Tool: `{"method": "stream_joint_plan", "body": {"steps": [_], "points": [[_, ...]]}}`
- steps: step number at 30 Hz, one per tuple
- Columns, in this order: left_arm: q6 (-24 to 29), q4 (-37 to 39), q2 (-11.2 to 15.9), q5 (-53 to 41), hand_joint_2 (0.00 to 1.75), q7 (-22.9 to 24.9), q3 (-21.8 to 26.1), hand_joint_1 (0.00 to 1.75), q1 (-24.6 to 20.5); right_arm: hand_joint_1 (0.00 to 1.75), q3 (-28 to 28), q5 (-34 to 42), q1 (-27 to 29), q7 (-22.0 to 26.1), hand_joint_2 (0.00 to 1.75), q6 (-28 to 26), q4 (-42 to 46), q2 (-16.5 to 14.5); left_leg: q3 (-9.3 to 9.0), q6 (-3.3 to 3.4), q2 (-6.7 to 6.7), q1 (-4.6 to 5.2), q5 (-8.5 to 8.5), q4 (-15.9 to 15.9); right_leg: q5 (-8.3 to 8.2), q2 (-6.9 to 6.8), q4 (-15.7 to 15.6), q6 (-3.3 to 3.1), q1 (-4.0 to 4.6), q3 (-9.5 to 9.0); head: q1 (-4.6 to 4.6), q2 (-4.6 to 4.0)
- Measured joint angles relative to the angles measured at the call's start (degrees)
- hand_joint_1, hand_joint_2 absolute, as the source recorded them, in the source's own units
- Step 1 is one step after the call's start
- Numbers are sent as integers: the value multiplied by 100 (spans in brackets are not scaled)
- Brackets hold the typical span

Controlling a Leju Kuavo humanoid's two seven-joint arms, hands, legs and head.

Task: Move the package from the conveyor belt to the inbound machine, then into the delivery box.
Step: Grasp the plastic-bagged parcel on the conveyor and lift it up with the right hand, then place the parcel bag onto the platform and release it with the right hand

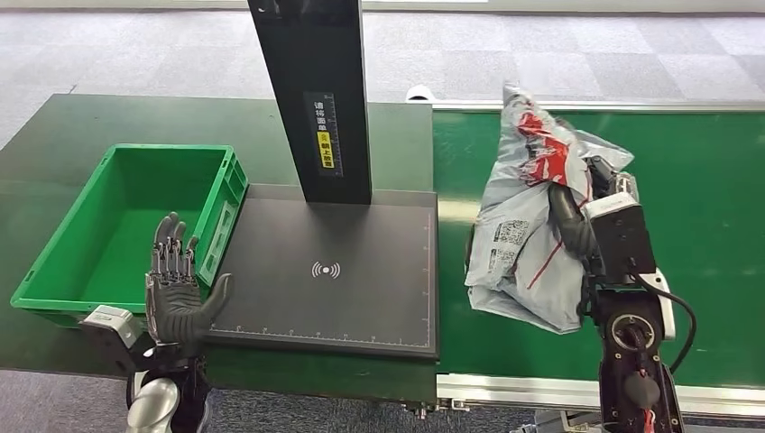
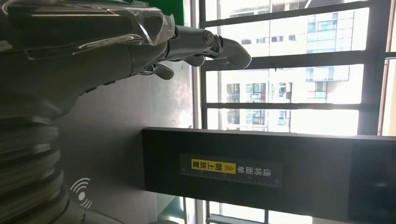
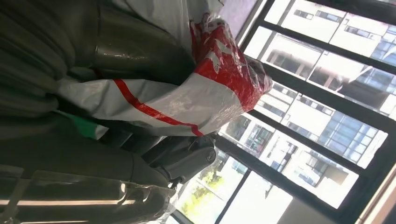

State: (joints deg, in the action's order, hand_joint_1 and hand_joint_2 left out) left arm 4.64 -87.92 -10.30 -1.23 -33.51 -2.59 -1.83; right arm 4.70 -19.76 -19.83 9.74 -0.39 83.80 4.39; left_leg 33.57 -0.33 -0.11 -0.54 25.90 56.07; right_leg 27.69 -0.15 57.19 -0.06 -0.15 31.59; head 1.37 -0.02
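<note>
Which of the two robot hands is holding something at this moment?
The right hand: it grips the grey-and-red package above the conveyor belt. The left hand is open.

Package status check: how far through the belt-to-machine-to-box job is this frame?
Done: the right hand grips the grey and red package, apparently raised off the green conveyor belt. In hand: carrying it across; it is beside, not on, the black inbound machine platform. Left: setting it on the platform, then into the green delivery box, which looks empty. The left hand is open near the box.
</note>
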Motion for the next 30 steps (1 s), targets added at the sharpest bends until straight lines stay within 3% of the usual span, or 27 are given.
{"method": "stream_joint_plan", "body": {"steps": [5,17,24,28,30], "points": [[68,-61,29,101,175,8,49,0,-60,175,386,-126,-363,-104,175,161,-695,-184,11,-1,11,0,1,-3,1,12,2,1,4,8,-3,0],[143,-125,100,65,175,222,95,0,-384,175,1285,240,-1197,-22,175,486,-2793,-1218,11,-6,13,-2,-3,-2,0,14,3,-1,4,16,-3,0],[189,-127,101,32,175,309,96,0,-444,175,1553,433,-1388,6,175,498,-3380,-1490,15,-6,13,-1,-3,-1,0,14,2,-1,3,21,-4,0],[185,-125,99,-2,175,347,97,0,-488,0,1670,566,-1489,22,175,509,-3671,-1549,14,-6,13,-1,-3,-1,-1,14,2,-1,3,21,-3,0],[178,-122,96,-9,175,350,97,0,-505,0,1727,604,-1524,34,175,444,-3789,-1564,13,-6,13,-1,-3,-1,-1,14,2,-1,3,21,-4,0]]}}
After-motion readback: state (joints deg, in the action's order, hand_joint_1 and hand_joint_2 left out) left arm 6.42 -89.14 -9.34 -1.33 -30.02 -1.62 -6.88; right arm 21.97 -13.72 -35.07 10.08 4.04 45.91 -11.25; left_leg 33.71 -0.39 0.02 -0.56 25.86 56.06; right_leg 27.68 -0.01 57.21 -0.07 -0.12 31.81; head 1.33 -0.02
